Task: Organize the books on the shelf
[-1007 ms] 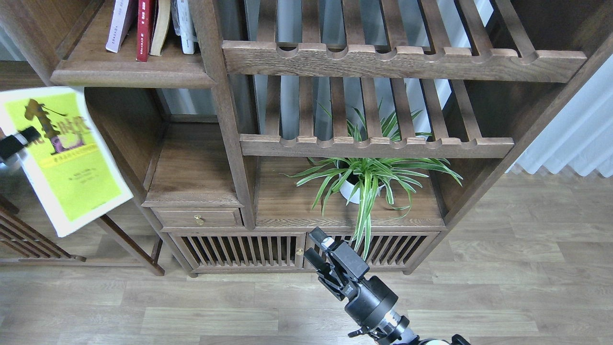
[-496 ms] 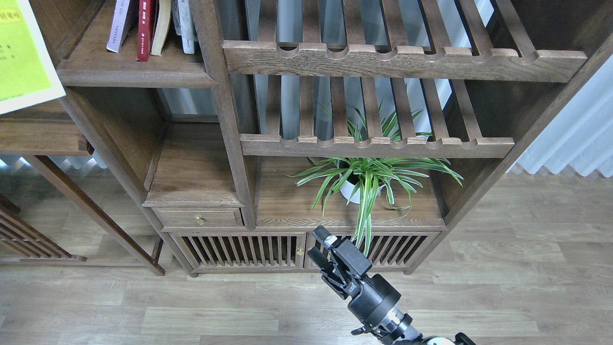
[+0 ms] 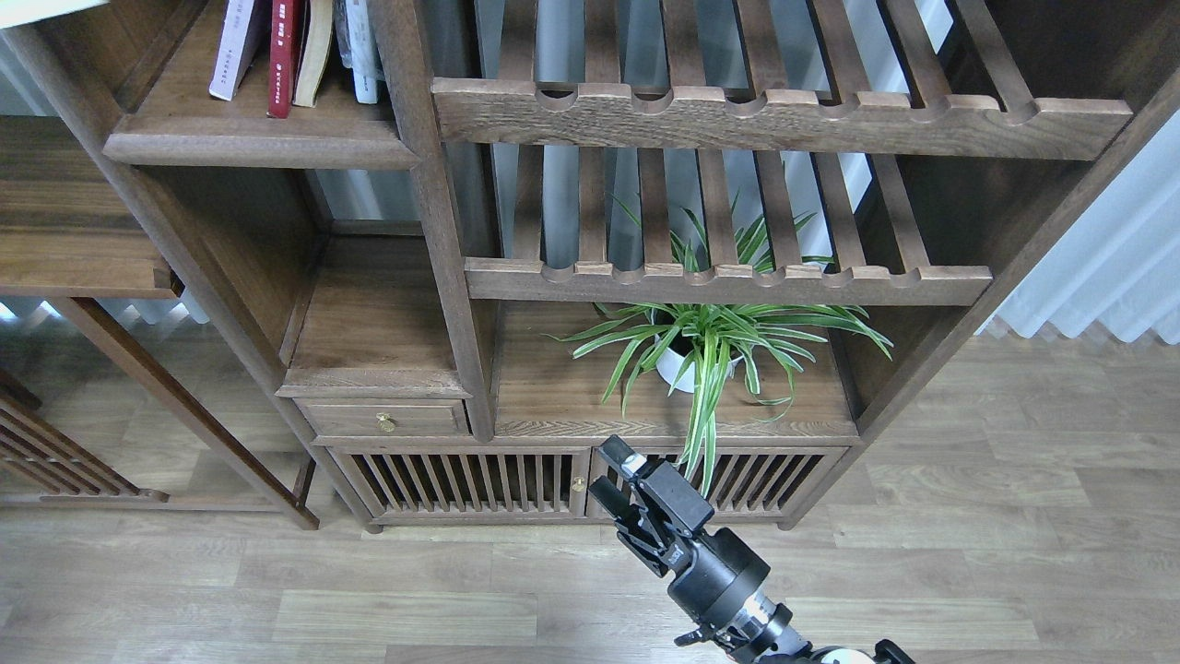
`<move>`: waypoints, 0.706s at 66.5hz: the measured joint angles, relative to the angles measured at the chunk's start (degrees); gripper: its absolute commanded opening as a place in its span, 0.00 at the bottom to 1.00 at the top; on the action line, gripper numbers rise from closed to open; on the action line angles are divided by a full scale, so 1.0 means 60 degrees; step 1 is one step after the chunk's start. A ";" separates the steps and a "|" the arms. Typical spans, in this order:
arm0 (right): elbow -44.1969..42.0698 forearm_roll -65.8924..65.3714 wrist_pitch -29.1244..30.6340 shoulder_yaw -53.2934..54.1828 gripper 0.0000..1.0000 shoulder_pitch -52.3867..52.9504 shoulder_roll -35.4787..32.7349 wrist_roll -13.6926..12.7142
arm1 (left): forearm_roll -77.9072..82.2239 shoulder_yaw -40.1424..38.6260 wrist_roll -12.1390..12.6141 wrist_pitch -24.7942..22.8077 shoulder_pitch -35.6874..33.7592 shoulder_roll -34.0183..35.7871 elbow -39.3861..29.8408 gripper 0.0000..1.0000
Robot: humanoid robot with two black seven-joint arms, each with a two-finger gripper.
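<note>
1. Books: four or five stand upright on the shelf (image 3: 258,138) at top left, their tops cut off by the frame; I can separate a lilac-edged book (image 3: 232,51), a red book (image 3: 282,55) and a tan book (image 3: 318,51).
2. Writing: the red spine carries marks too small to read.
3. My right gripper (image 3: 616,481): one, fingers spread, holding nothing, low in front of the plant (image 3: 710,346).
4. A pale corner (image 3: 41,9) shows at the top-left edge, possibly a book.

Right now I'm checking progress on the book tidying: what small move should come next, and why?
Probably bring the yellow-green book, only its bottom edge visible at the top left, rightward toward the shelf, beside the standing books. The right gripper is empty and low.
</note>
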 measured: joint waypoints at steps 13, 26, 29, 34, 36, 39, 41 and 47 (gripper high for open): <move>0.0047 -0.0002 0.0007 0.0001 1.00 0.0000 0.0001 -0.0017 | 0.1785 -0.0330 0.0037 -0.0002 -0.0437 -0.1325 0.0666 0.02; 0.0047 -0.0002 0.0007 0.0011 1.00 0.0000 0.0000 -0.0016 | 0.2939 -0.0795 0.0054 -0.0002 -0.0765 -0.1868 0.1310 0.02; 0.0047 -0.0002 0.0007 0.0012 1.00 0.0000 0.0000 -0.0016 | 0.3123 -0.0887 0.0064 -0.0002 -0.0860 -0.1897 0.1423 0.02; 0.0047 -0.0002 0.0007 0.0016 1.00 0.0000 0.0000 -0.0016 | 0.3343 -0.0980 0.0118 -0.0002 -0.1018 -0.1951 0.1643 0.02; 0.0047 -0.0002 0.0007 0.0016 1.00 0.0000 0.0000 -0.0016 | 0.3419 -0.1008 0.0154 -0.0001 -0.1093 -0.1978 0.1744 0.02; 0.0048 -0.0002 0.0007 0.0016 1.00 0.0000 0.0000 -0.0016 | 0.3490 -0.1032 0.0208 -0.0001 -0.1191 -0.2005 0.1854 0.02; 0.0048 -0.0002 0.0007 0.0016 1.00 0.0000 0.0000 -0.0016 | 0.3532 -0.1041 0.0252 -0.0001 -0.1277 -0.2022 0.1919 0.02; 0.0047 -0.0002 0.0007 0.0016 1.00 0.0000 0.0000 -0.0016 | 0.3736 -0.1084 0.0357 -0.0001 -0.1542 -0.2123 0.2199 0.02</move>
